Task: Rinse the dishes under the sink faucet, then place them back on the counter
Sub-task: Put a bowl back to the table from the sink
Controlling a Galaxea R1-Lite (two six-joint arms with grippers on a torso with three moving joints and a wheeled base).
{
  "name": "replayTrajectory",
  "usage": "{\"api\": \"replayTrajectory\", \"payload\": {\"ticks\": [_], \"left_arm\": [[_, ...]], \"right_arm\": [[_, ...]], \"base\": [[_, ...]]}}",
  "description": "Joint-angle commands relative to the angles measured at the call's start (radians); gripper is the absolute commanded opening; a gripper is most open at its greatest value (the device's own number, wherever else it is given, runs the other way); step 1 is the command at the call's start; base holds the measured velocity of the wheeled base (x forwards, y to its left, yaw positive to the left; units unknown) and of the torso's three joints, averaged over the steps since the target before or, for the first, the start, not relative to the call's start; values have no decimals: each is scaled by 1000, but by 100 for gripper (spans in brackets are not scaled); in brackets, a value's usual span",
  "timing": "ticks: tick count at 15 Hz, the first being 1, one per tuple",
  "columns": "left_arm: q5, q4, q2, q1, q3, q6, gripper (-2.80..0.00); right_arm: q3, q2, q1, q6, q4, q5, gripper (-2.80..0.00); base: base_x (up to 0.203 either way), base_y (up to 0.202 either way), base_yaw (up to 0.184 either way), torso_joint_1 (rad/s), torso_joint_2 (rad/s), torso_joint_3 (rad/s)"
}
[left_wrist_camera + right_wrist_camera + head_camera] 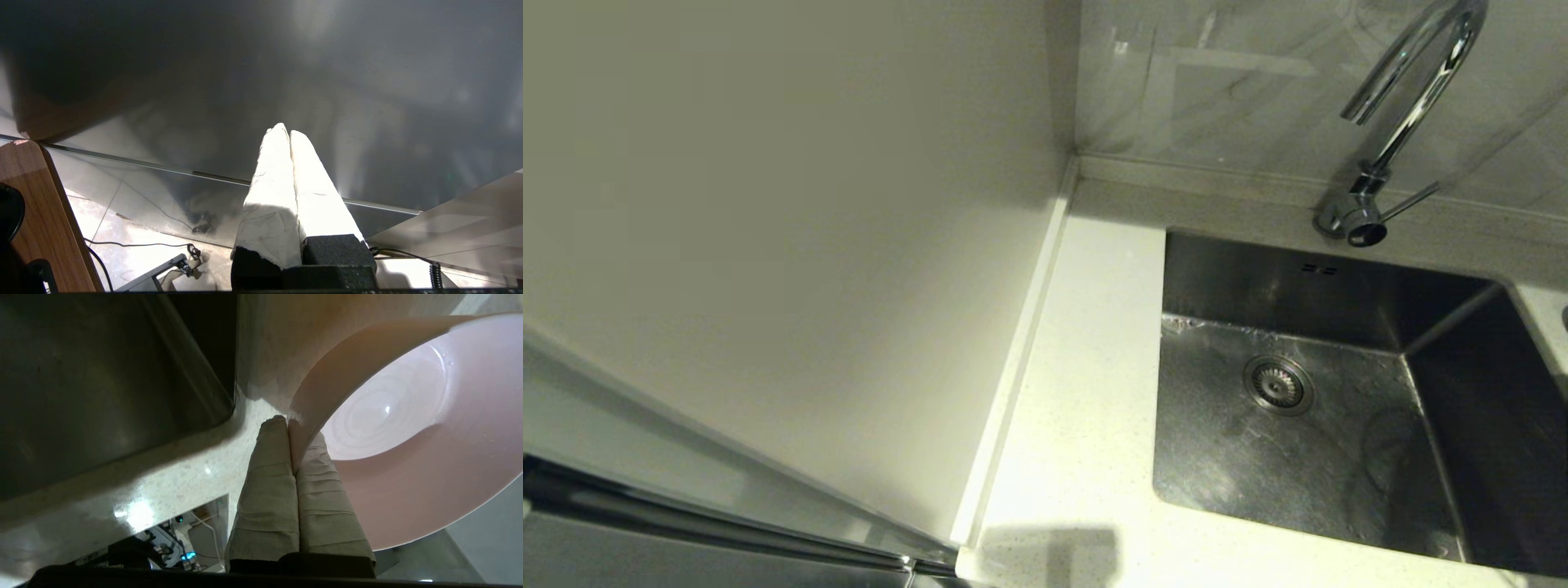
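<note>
The steel sink [1339,457] lies empty with its round drain [1277,384] showing, and the chrome faucet [1401,106] rises behind it. Neither arm shows in the head view. In the right wrist view my right gripper [291,428] is shut on the rim of the pale pink bowl [429,457], holding it tilted over the speckled counter [175,477] beside the sink's edge [122,396]. Parked low, the left gripper [286,132] is shut with nothing in it, in front of a grey panel. The blue-white and yellow-green bowls are out of view.
A plain cream wall panel [768,245] fills the left, with a raised pale edge strip [1021,359] along the white counter [1078,392]. In the left wrist view a wooden board [36,212] and floor cables [135,245] lie below.
</note>
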State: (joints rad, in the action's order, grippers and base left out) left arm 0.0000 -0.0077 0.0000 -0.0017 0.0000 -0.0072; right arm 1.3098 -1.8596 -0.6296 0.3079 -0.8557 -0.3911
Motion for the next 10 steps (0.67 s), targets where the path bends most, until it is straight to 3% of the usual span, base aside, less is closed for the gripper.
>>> {"api": "replayTrajectory", "payload": {"ticks": [1, 6, 7, 10], "left_arm": [[0, 0, 0, 0, 3, 0, -280], [0, 0, 0, 0, 3, 0, -280], [0, 0, 0, 0, 3, 0, -280], [0, 0, 0, 0, 2, 0, -280]], "right_arm": [[35, -45, 2, 2, -5, -2, -280], [98, -91, 1, 2, 0, -2, -280], [110, -98, 1, 3, 0, -2, 0], [139, -111, 1, 0, 0, -2, 0]], "base": [[0, 0, 0, 0, 0, 0], [0, 0, 0, 0, 0, 0], [0, 0, 0, 0, 0, 0], [0, 0, 0, 0, 0, 0]]}}
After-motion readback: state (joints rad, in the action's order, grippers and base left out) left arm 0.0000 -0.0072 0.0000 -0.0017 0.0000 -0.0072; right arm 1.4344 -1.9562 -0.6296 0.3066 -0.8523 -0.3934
